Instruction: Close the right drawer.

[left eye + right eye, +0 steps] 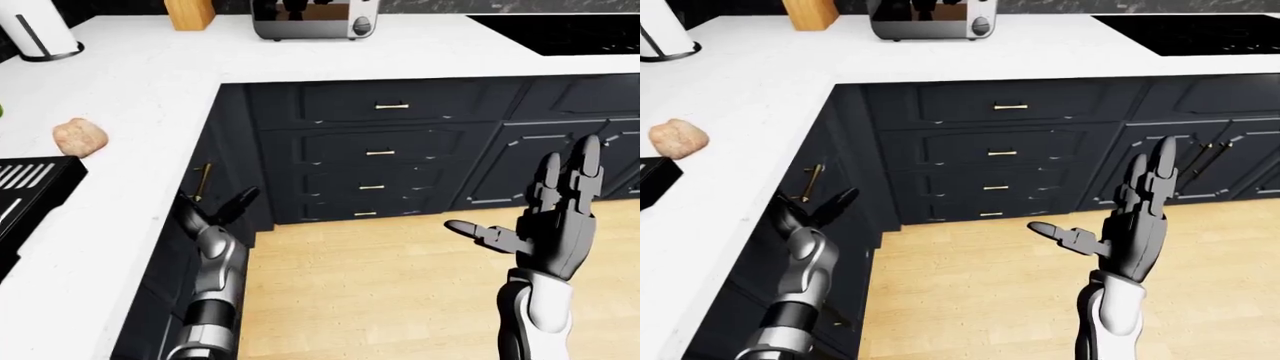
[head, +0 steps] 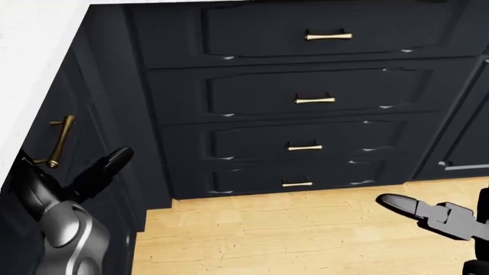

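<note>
In the left-eye view we see a white countertop (image 1: 150, 97) wrapping an inner corner, with a toaster (image 1: 305, 18) at twelve o'clock, a wooden block (image 1: 188, 12) just beside it toward eleven, a paper towel roll (image 1: 38, 30) at ten and a bread roll (image 1: 79, 136) at nine. Below the counter a stack of four dark drawers (image 1: 378, 154) with brass pulls sits near centre, every front flush; which of them is the right drawer we cannot tell. Our left hand (image 1: 215, 214) is at seven o'clock, its fingers apart around the vertical brass handle (image 1: 200, 181) of the side cabinet (image 1: 190, 247), gripping nothing we can make out. Our right hand (image 1: 545, 225) stands at four o'clock, palm upright, fingers together, thumb out to the side, and empty over the wood floor (image 1: 380, 285). In the head view the drawer stack fills the frame from twelve to three, the left fingers (image 2: 107, 163) at eight just beside the brass handle, and one right finger (image 2: 405, 205) reaches in at four. In the right-eye view a black cooktop (image 1: 1190, 31) lies at one o'clock on the counter, and double cabinet doors (image 1: 1210, 161) stand at three, behind the raised right hand.
</note>
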